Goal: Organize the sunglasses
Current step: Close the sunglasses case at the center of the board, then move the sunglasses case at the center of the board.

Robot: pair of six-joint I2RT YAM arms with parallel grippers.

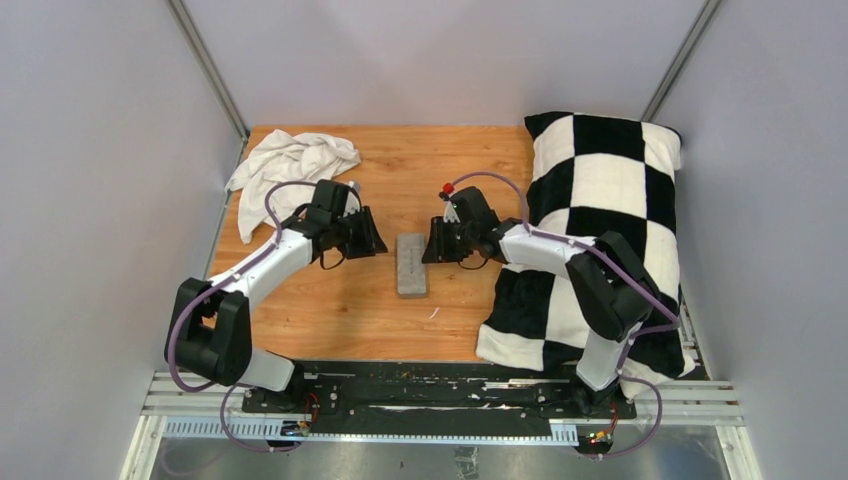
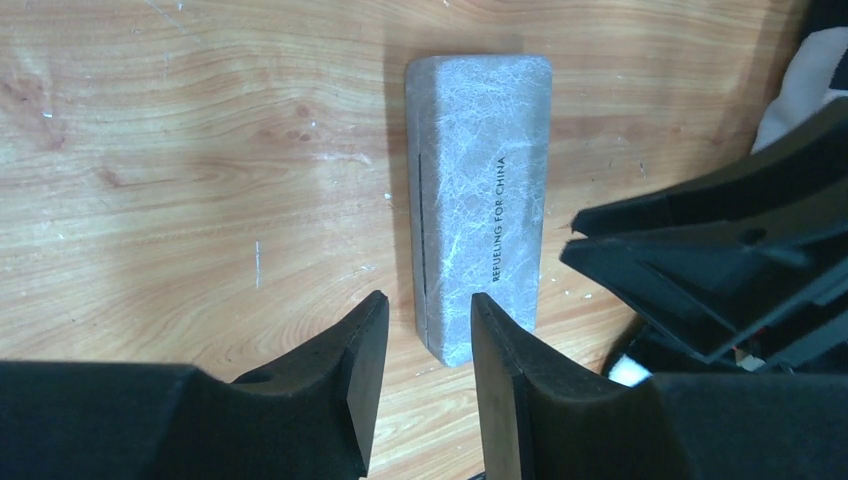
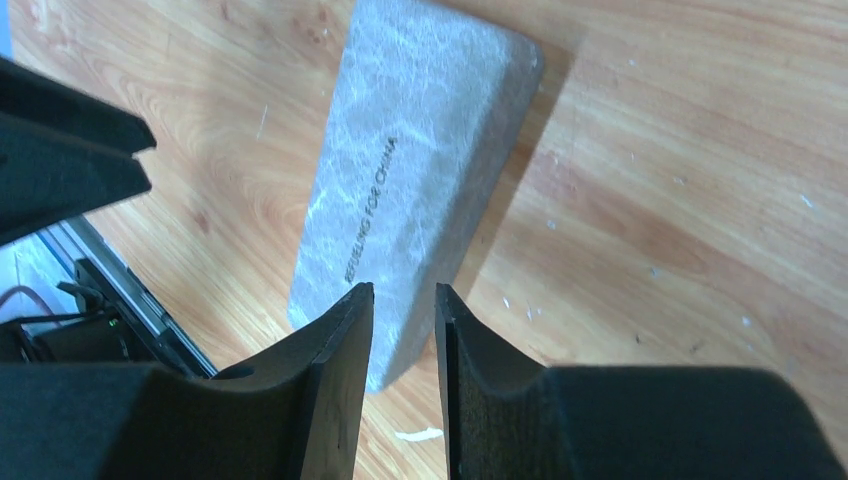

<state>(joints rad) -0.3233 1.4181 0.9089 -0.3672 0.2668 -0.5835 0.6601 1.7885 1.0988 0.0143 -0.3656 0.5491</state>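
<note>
left gripper sits just left of the grey glasses case and right gripper just right of it, both with fingers slightly parted and holding nothing. you can't see the sunglasses in any view; the case is shut, so they may be inside. the packing step looks finished, so your next move is likely to back the right arm away and close the left gripper on the case. only the left wrist view shows its seam closed
</note>
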